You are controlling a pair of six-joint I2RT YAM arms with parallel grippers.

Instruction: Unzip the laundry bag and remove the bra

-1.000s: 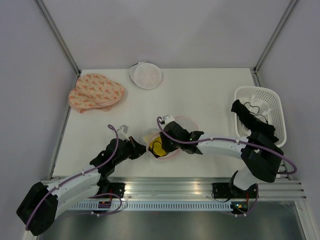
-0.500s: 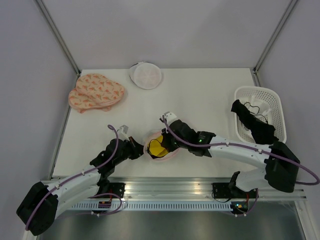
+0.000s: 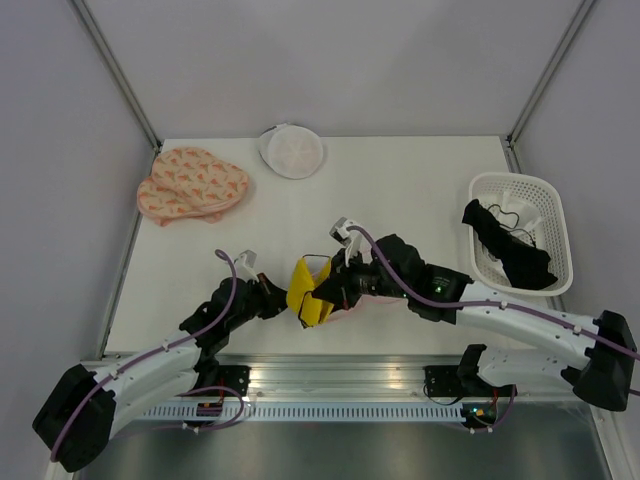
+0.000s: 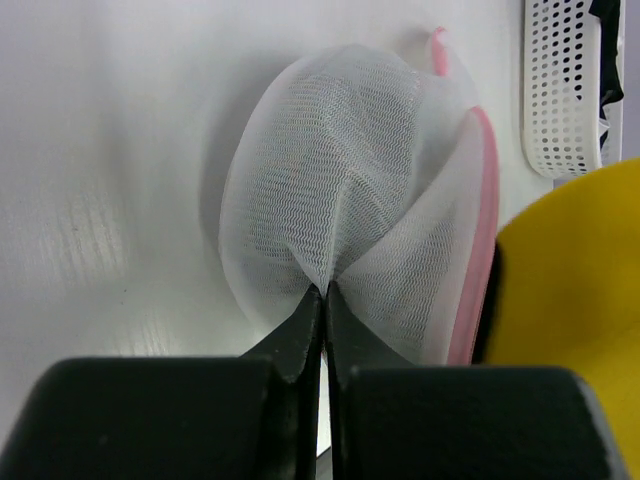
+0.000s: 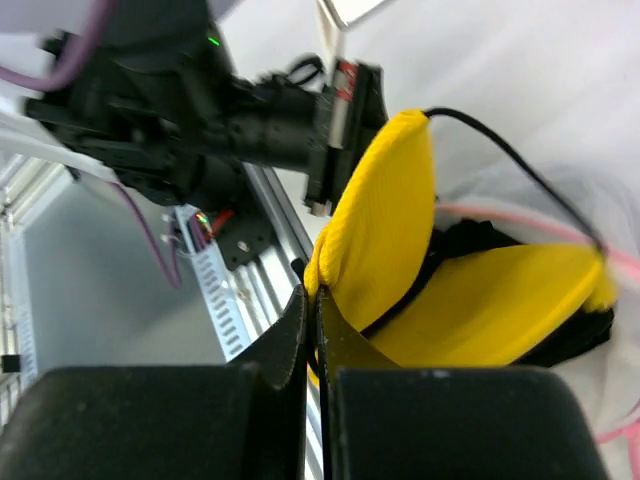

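The white mesh laundry bag (image 3: 345, 303) with pink trim lies near the table's front edge, its mouth open. My left gripper (image 3: 284, 304) is shut on a pinch of the bag's mesh (image 4: 340, 200), with its fingertips (image 4: 325, 292) closed on the fabric. My right gripper (image 3: 333, 291) is shut on the edge of the yellow bra (image 3: 307, 290) and holds it raised, mostly out of the bag. In the right wrist view the bra (image 5: 400, 220) has a black strap, and its lower cup still rests on the mesh (image 5: 600, 210). The bra also shows in the left wrist view (image 4: 580, 280).
A pink patterned bag (image 3: 190, 185) lies at the back left and a round white mesh bag (image 3: 291, 150) at the back middle. A white basket (image 3: 553, 205) holding a black garment (image 3: 510, 245) stands at the right. The metal rail (image 3: 350, 380) runs along the front.
My right gripper has drawn the yellow bra up and out of the bag's mouth, and the right arm has risen. My left gripper has stayed put on the mesh.
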